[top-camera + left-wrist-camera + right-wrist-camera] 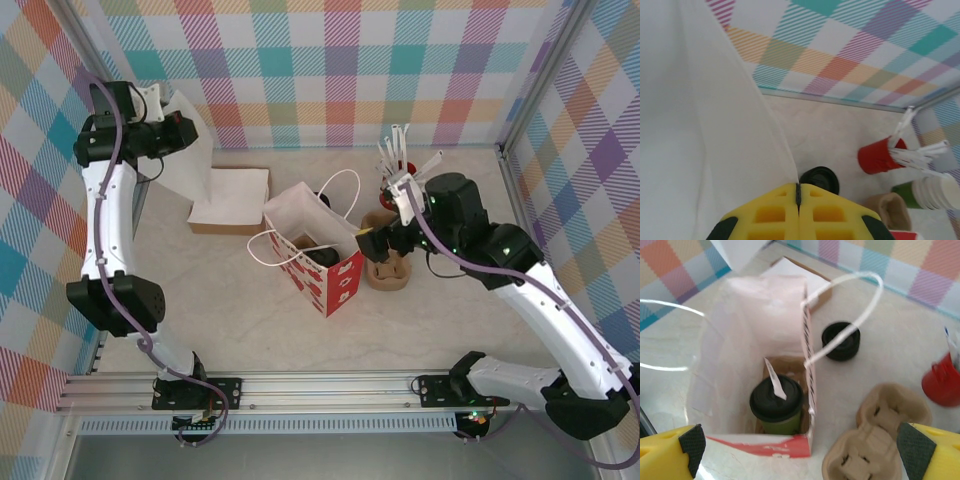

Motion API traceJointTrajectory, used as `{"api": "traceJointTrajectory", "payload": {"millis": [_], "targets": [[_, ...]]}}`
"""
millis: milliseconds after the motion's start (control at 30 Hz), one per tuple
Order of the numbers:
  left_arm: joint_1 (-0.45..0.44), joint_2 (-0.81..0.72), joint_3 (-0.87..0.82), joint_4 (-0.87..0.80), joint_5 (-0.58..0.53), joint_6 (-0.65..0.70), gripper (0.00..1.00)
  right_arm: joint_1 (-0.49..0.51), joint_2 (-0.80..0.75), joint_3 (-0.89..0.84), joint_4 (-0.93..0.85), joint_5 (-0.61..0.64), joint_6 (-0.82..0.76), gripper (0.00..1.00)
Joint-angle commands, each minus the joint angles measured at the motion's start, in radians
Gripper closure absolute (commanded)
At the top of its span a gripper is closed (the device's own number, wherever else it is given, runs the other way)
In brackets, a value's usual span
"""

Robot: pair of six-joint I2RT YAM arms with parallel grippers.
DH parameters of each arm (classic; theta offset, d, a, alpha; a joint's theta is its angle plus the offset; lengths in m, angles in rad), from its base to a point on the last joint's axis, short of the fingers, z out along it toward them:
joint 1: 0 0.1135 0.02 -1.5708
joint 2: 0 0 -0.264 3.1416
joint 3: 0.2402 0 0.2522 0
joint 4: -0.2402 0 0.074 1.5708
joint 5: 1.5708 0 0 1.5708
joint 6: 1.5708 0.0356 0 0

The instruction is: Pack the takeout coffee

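The olive-green paper cup with round black lid [776, 402] stood in the white-and-red paper bag [735, 340], well below the spread jaws of the right gripper [801, 447]. The left gripper [798, 192] pinched a white paper sheet [700, 125]. Catching the bag's white loop handle [865, 274] while lifting could topple bag and cup.

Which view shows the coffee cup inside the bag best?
Right wrist: it looks down into the bag, showing the takeout coffee, black lid and green side. Top external gives just its dark lid. Left wrist faces a white sheet.
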Motion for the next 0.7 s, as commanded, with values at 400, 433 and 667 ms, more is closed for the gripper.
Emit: {"api": "traceJointTrajectory", "payload": {"millis": [400,433,667], "targets": [[-0.025,-0.233,0.063,0.094,0.537,-0.106,1.00,0.021,0.268,0.310,0.257,-0.383,-0.286,0.00],[-0.027,-0.240,0.065,0.112,0.557,-0.120,1.00,0.022,0.279,0.332,0.258,-0.378,-0.288,0.00],[-0.117,-0.275,0.120,0.056,0.685,-0.003,1.00,0.023,0.315,0.444,0.214,-0.395,-0.353,0.00]]}}
